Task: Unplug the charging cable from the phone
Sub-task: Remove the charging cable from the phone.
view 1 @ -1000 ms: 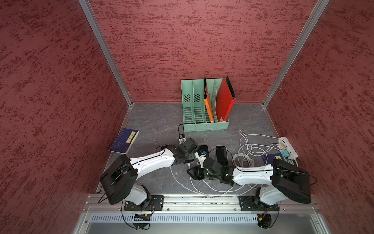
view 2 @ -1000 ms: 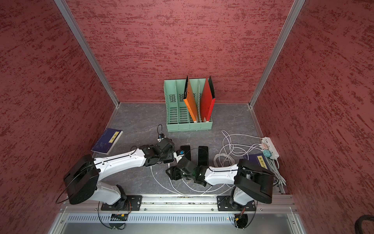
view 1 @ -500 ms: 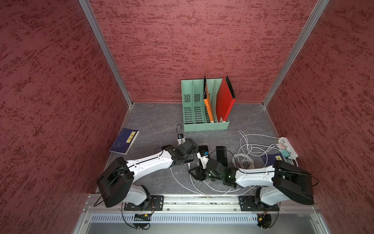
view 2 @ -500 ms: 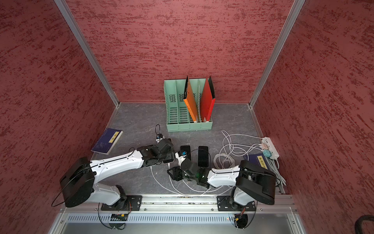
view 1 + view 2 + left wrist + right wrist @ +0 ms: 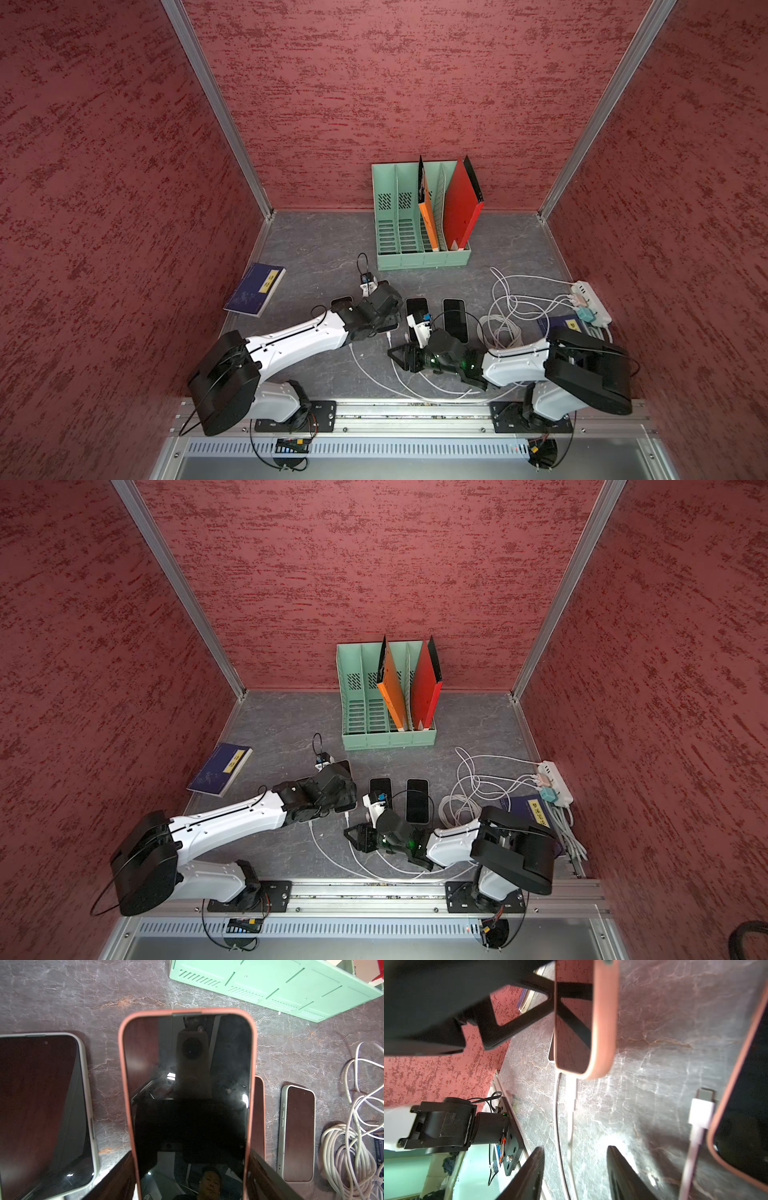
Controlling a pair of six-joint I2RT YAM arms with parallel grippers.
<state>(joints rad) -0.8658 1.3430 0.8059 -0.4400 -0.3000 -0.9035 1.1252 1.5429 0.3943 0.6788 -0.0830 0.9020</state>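
Grey marbled tabletop [image 5: 62, 991]: pink-cased phone [image 5: 187, 1084], likely slick, clamped in left gripper [image 5: 191, 1172]; limp white charging cable [image 5: 571, 1105], pinch its phone end with your parted right gripper [image 5: 575, 1167].

You have open, bare tabletop [image 5: 324, 249] between the file rack [image 5: 415, 261] and the two flat phones [image 5: 455, 320]. On the right arm's side, coiled cables [image 5: 503, 332] and a power strip [image 5: 592, 301] crowd the way. The right tool [image 5: 575, 1172] stands spread over a white cable [image 5: 571, 1109]; just ahead, the left tool [image 5: 384, 318] clamping the pink phone [image 5: 187, 1084] blocks its path.

Phone [image 5: 187, 1084] sits before the file rack [image 5: 424, 261], cable coil [image 5: 505, 332] rightward.
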